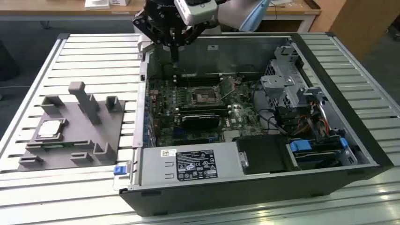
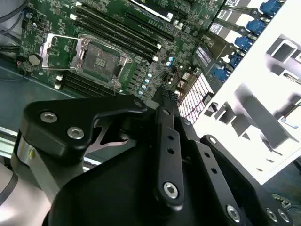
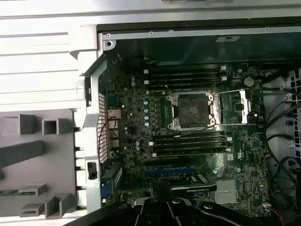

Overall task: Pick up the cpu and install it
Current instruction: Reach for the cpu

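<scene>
The cpu (image 1: 50, 129), a small silvery square chip, lies in a recess of the grey holder block (image 1: 75, 140) on the exterior view's left, outside the computer case. My gripper (image 1: 175, 59) hangs over the far left corner of the open case, well away from the cpu, its fingers drawn together with nothing between them. The motherboard's socket (image 1: 203, 97) is dark and empty with its metal frame swung open, seen in both wrist views (image 2: 101, 59) (image 3: 190, 109). In the second wrist view the gripper (image 2: 165, 93) (image 3: 164, 202) sits beside the socket, toward the case wall.
The open computer case (image 1: 350, 154) lies on a slatted metal table (image 1: 93, 51). Inside it are memory slots (image 3: 186, 75), a graphics card (image 1: 200, 119), a drive cage (image 1: 291, 79), cables and a power supply (image 1: 187, 164). Upright posts (image 1: 84, 101) rise from the holder block.
</scene>
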`<act>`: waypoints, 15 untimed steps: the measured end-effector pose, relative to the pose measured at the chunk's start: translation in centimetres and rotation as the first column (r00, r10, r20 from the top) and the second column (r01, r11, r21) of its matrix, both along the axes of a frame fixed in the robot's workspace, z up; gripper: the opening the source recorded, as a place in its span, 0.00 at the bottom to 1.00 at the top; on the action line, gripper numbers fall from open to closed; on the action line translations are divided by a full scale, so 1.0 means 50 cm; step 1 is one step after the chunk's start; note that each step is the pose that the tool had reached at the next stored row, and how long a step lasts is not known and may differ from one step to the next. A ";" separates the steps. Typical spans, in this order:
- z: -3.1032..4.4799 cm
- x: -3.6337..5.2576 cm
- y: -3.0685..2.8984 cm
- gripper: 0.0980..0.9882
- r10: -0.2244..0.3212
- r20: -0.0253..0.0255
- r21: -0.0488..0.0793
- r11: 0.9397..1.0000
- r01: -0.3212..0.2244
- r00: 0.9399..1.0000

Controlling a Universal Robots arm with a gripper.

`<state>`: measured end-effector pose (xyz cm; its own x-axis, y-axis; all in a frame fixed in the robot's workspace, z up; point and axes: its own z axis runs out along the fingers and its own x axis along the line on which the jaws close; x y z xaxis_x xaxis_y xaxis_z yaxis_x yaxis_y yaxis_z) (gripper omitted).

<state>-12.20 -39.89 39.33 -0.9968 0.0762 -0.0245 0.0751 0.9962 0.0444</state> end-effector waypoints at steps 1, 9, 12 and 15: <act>0.000 0.000 0.000 0.01 0.000 0.000 0.000 1.000 0.000 1.000; 0.000 -0.003 0.000 0.01 0.000 0.000 0.000 1.000 0.000 1.000; 0.000 -0.007 0.000 0.01 0.000 0.000 0.000 1.000 0.000 1.000; 0.000 -0.011 0.000 0.01 0.000 0.000 0.000 1.000 0.000 1.000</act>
<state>-12.73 -39.89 39.31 -0.9968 0.0762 -0.0245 0.0750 0.9962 0.0444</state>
